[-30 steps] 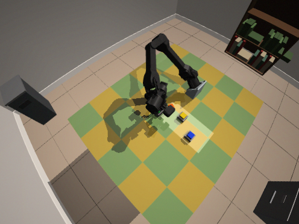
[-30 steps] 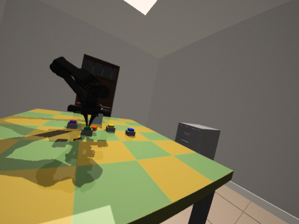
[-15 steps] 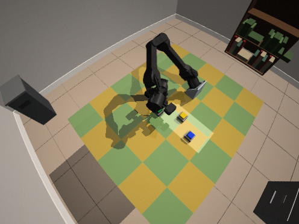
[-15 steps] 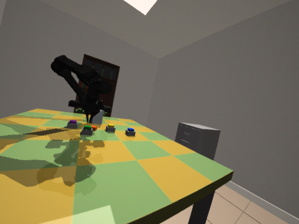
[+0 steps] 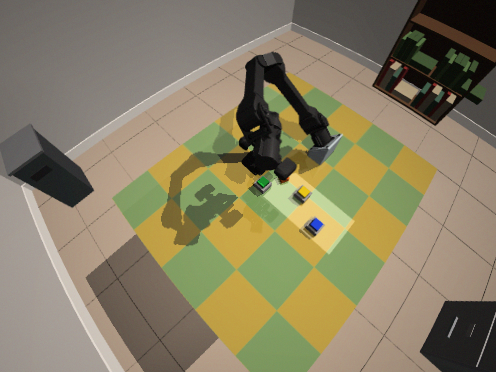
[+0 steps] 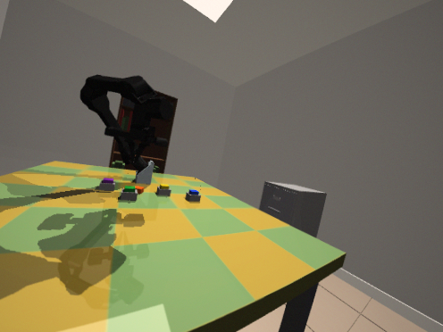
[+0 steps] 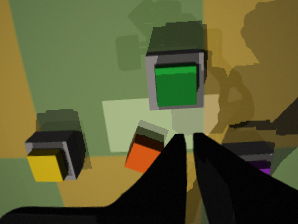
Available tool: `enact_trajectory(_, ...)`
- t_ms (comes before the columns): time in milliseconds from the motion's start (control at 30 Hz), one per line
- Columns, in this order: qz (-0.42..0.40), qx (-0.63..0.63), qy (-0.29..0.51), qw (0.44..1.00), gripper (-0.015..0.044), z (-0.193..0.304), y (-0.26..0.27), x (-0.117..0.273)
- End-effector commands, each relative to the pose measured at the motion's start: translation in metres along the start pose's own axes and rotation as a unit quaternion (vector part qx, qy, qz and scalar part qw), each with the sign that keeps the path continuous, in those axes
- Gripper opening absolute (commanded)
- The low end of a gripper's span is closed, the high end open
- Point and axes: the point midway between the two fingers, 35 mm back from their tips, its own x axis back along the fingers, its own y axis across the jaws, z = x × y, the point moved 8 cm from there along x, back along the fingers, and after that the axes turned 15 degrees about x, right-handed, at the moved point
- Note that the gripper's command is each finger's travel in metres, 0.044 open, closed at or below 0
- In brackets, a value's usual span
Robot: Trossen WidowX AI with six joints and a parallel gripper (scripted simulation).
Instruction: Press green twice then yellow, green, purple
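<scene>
in the exterior view, nearest first, the bench (image 5: 277, 272) (image 6: 259, 232) (image 7: 75, 50) carried the green button (image 5: 263, 183) (image 6: 129, 189) (image 7: 176, 86), standing upright in its grey housing. its cap looked flat and broad, likely stiff on a light spring; the middle of the top seemed the place to push, straight down, with no grip needed. an off-centre push might have slid or tipped the housing. the blue button (image 5: 315, 225) (image 6: 193, 193) stood off to one side, not wanted. behind green sat the orange block (image 6: 139, 189) (image 7: 145, 157), to be left alone. the yellow button (image 5: 302, 192) (image 6: 164, 186) (image 7: 46, 167) and, farther, the purple button (image 6: 108, 181) (image 7: 261, 168) probably handled alike. the jaws were narrow, tips nearly together, holding nothing, apart from green's cap. the arm (image 5: 254, 82) (image 6: 100, 109) arched above; presses made could not be told.
</scene>
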Motion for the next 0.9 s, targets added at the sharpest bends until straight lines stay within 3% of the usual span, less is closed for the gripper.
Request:
enact_trajectory(0,-0.004,-0.002,-0.002,1.000,0.0020,0.025,-0.014,0.007)
enact_trajectory(300,-0.013,0.004,-0.023,1.000,0.0020,0.118,-0.044,0.003)
enact_trajectory(533,-0.013,0.004,-0.023,1.000,0.0020,0.119,-0.044,0.001)
enact_trajectory(733,0.000,-0.002,0.005,1.000,0.0020,0.114,-0.042,-0.056)
enact_trajectory(867,0.000,-0.002,0.007,1.000,0.0020,0.114,-0.042,-0.058)
